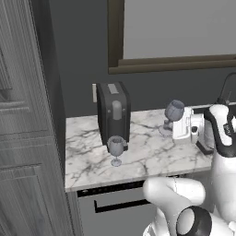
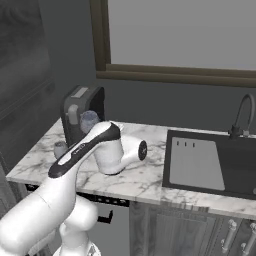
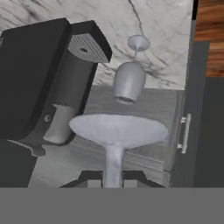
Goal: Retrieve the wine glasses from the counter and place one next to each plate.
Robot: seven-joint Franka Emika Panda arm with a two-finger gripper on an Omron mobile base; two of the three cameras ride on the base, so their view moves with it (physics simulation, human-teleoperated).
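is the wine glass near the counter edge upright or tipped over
Upright. In the left base view the wine glass stands on its round foot on the marble counter, bowl up, in front of the black coffee machine.

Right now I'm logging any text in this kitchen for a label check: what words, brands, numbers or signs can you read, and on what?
No text can be read.
Robot arm: a small dark mark on its link, too blurred to read.
Coffee machine: no label visible.
Wine glasses: plain.

In the right base view the white arm hides most of both see-through grey-blue stemmed glasses [image 2: 89, 119]. The black curved faucet [image 1: 227, 90] is cut off by the left base view's right edge.
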